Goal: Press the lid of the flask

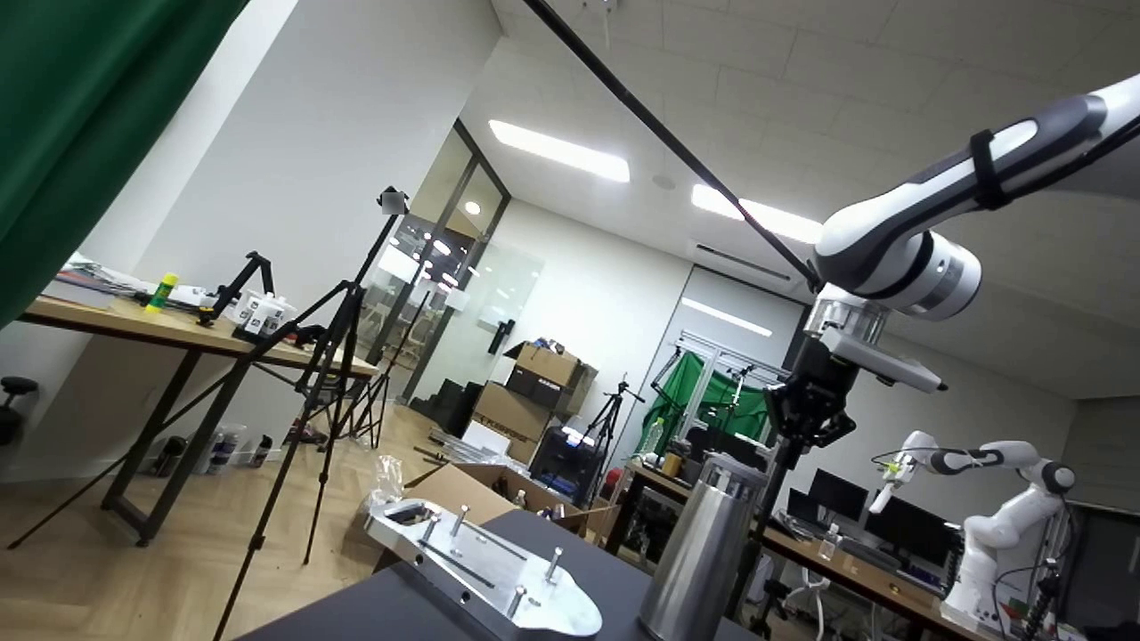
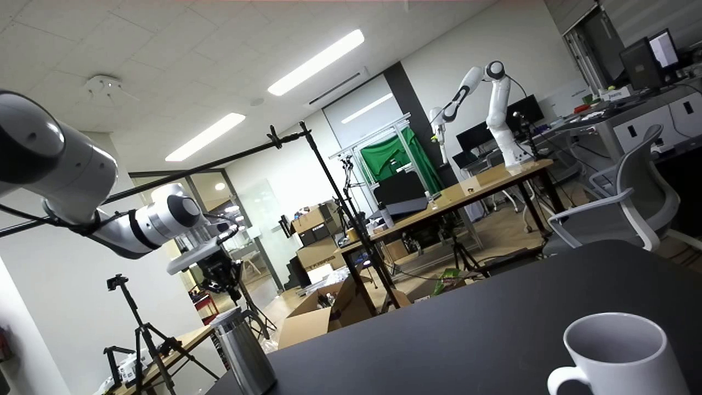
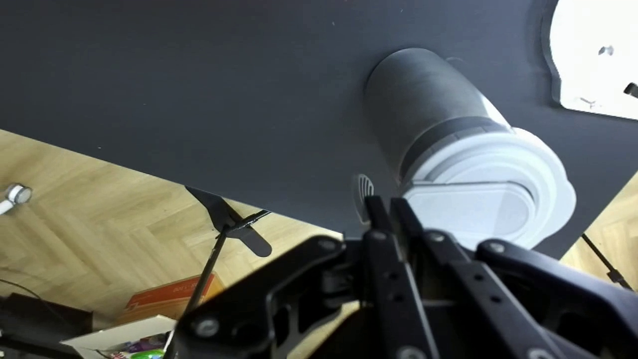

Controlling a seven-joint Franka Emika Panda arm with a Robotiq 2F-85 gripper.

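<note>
1. Standing upright on the tabletop [image 2: 449, 334]: one flask [image 1: 699, 561], long axis vertical, one lid [image 3: 491, 199] uppermost.
2. Two fingers [image 3: 380, 222], tips almost meeting, hang near the lid.
3. One white mug [image 2: 630, 376] stands well apart.

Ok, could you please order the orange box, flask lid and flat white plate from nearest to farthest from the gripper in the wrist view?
1. Flask lid: just right of the gripper.
2. Flat white plate: on the table, upper right.
3. Orange box: on the floor, lower left.

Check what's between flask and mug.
Only bare dark table shows between the flask and the mug, in an exterior view.
</note>
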